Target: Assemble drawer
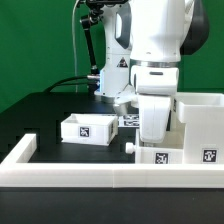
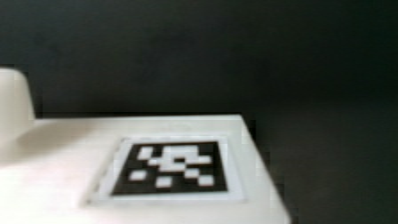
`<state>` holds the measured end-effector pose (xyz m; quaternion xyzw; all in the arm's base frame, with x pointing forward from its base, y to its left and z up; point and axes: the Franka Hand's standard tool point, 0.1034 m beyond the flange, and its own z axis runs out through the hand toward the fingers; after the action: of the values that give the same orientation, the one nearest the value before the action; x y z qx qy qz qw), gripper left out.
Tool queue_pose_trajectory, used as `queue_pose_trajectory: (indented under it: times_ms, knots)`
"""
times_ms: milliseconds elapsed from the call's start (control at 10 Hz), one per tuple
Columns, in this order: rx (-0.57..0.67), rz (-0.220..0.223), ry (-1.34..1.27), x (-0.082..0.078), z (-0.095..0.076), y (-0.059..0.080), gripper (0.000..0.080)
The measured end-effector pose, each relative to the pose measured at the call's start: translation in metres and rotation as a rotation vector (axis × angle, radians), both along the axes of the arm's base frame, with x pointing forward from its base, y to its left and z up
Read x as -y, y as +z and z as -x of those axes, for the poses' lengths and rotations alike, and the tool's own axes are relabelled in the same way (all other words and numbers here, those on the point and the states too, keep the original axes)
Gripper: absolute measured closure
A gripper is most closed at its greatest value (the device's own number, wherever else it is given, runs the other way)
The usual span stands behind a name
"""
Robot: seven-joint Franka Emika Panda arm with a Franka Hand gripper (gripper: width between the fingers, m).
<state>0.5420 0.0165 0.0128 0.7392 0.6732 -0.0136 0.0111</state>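
Note:
One small open-top white tray [image 1: 88, 127] with a tag on its front stands on the black table at the exterior view's left of the arm. The taller white housing [image 1: 203, 112] stands at the exterior view's right. A low white part [image 1: 172, 155] with tags lies at its left, right under my hand. My gripper [image 1: 152, 142] hangs low over that part's left end. Its fingers are hidden behind that part's front wall. The wrist view shows no fingers, only a flat white face with a tag [image 2: 173, 165] close below and a white edge [image 2: 13, 100] beside it.
The long low white rail [image 1: 90, 176] edges the table's front and turns back at the exterior view's left [image 1: 22, 150]. The marker board [image 1: 129, 120] lies behind my hand. A black stand with cables [image 1: 93, 45] rises at the back.

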Motion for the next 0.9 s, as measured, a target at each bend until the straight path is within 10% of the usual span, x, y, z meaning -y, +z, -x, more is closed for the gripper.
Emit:
queue_pose_trajectory:
  times_ms: [300,400,500,700,900]
  knots:
    - [-0.001,0.0,-0.01,0.002,0.001,-0.001,0.0758]
    - [-0.001,0.0,-0.012,0.003,0.001,-0.001,0.0597]
    - [0.005,0.001,-0.018,0.004,-0.002,0.004,0.0597]
    - [0.0,0.005,-0.013,0.0,-0.003,0.016,0.0241]
    - [0.002,0.01,-0.014,0.002,-0.007,0.031,0.0165]
